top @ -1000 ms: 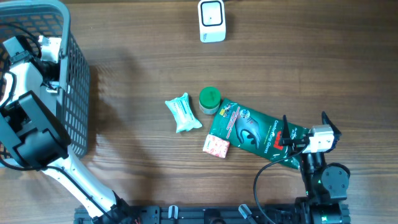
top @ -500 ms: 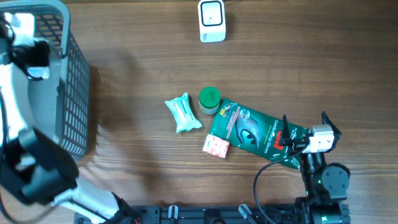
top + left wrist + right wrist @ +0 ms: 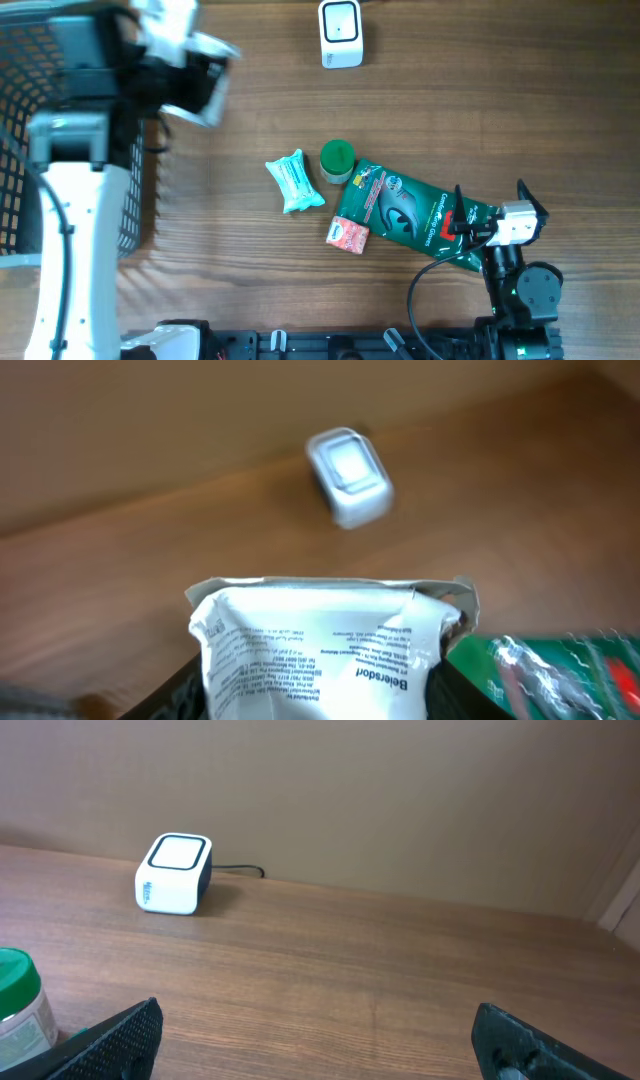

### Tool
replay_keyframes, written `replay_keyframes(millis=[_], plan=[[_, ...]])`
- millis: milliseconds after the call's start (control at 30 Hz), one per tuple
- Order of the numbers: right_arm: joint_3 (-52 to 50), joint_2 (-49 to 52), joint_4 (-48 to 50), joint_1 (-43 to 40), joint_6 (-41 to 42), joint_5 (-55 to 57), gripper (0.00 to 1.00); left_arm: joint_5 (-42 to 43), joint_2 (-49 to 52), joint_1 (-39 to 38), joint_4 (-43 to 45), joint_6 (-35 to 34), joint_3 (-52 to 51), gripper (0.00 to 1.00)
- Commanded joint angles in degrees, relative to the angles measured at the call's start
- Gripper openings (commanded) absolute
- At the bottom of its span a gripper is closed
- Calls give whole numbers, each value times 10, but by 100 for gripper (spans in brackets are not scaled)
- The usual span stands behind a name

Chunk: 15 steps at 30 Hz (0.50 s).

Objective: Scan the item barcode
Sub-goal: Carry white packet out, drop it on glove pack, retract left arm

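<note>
**Left arm swings out of the basket with a white packet**

Swung clear of the grey wire basket [image 3: 15, 180] it was reaching into 1 second ago, the left gripper [image 3: 195, 70] now hangs over the wooden table [image 3: 250, 290] just beside the basket's rim. Its 2 fingers pinch a white packet [image 3: 320, 650] with small printed text. In the left wrist view, the white barcode scanner [image 3: 348, 475] lies beyond the packet, blurred.

The right gripper [image 3: 490, 205] has not moved. Its jaws are spread wide over the near end of a green pouch [image 3: 400, 210]. Touching the pouch's far end are a green-lidded jar [image 3: 337, 158] and a small pink packet [image 3: 348, 234]. A teal-and-white tissue pack [image 3: 295, 180] lies just beside the jar.
</note>
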Motion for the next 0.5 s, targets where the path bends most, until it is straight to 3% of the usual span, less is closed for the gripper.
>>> replay_keyframes(millis=[0,167,333,467], plan=[[0,-3,2,2,-4,-3,100,10,29,-107,-29,-7,0,45],[0,-3,2,2,-4,-3,100,9,105,-239,-13,-16,0,45],[0,-3,2,2,-4,-3,100,9,242,-353,76,-18,0,48],[0,-3,2,2,-4,-3,100,4,336,-398,147,-36,0,48]])
